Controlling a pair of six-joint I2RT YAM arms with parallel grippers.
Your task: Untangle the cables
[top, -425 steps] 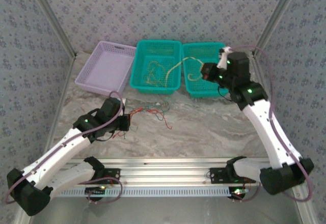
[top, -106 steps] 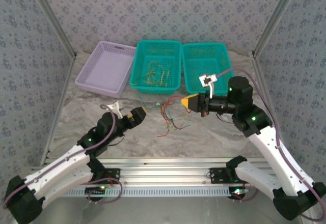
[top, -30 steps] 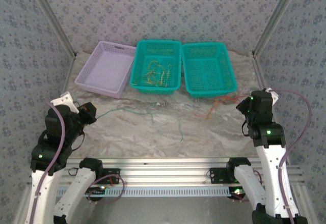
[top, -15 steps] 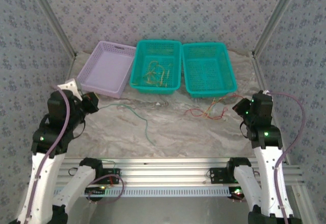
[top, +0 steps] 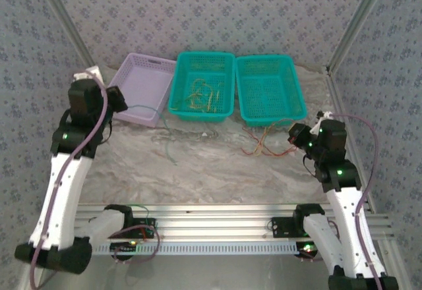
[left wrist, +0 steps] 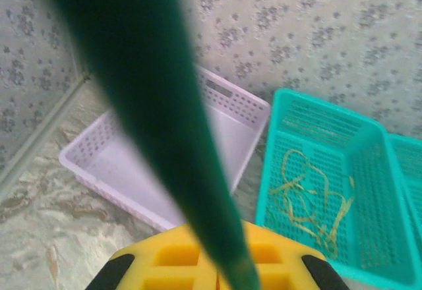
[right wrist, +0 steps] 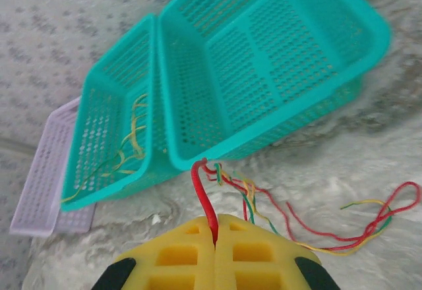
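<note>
Tabletop (top: 217, 171): left pincer (left wrist: 217, 257) pinches green cable (left wrist: 151, 72), right pincer (right wrist: 215, 234) red cable (right wrist: 203, 191).

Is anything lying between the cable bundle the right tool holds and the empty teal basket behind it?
Nothing visible. The right tool pinches a red cable. The loose bundle lies on the table just in front of the teal basket, and only the basket's near wall needs clearing.

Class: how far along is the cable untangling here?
Done: yellow cables lie in the middle teal basket. In hand: the left gripper clamps a green cable, apart from the rest; the right gripper clamps a red cable. Left: a red, yellow and green bundle on the table.
</note>
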